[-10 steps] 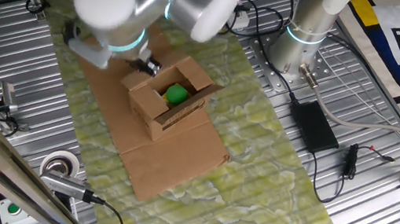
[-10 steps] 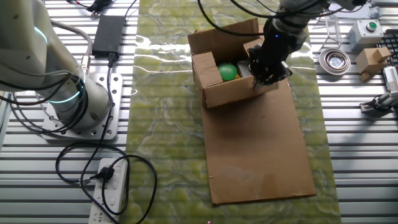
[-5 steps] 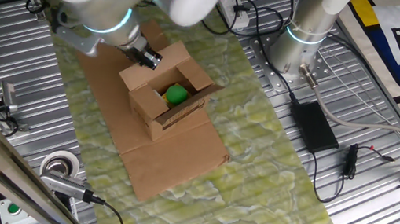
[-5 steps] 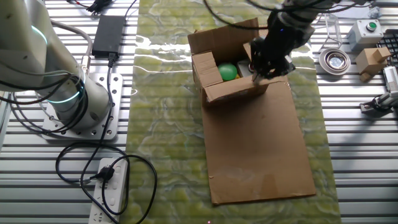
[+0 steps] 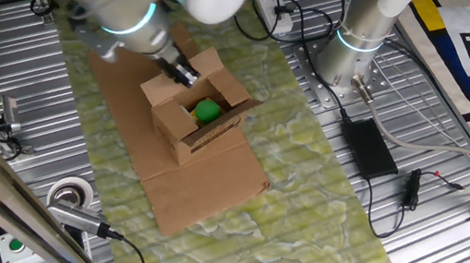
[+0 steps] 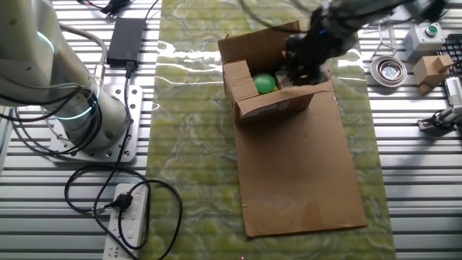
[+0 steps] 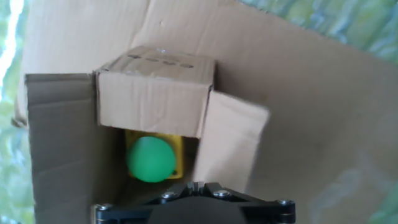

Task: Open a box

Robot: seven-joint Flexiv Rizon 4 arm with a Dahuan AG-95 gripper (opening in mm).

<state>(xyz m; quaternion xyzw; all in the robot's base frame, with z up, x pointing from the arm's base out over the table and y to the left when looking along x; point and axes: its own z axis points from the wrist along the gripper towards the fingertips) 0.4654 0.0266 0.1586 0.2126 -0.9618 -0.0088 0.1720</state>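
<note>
- Toward the far edge of the bench [image 5: 33,45]: box [image 5: 196,112] mostly open, green ball [image 6: 264,83] visible inside.
- One flap [image 7: 152,93] partly folded over.
- End effector [image 6: 303,61] above the box; closed.

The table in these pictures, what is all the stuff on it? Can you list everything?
box: one, brown cardboard, flaps open, on the cardboard sheet.
green ball: one, green, inside the box on something yellow.
cardboard sheet: one, brown, flat on the green mat.
mat: one, mottled green, covering the middle of the table.
power adapter: one, black, beside the mat.
power strip: one, white, near the table edge.
metal bowl: one, silver, near a table corner.
button box: one, grey with a green button, at the table edge.
robot base: one, silver, bolted to the table.
tool: one, dark, blurred, above the box rim.
</note>
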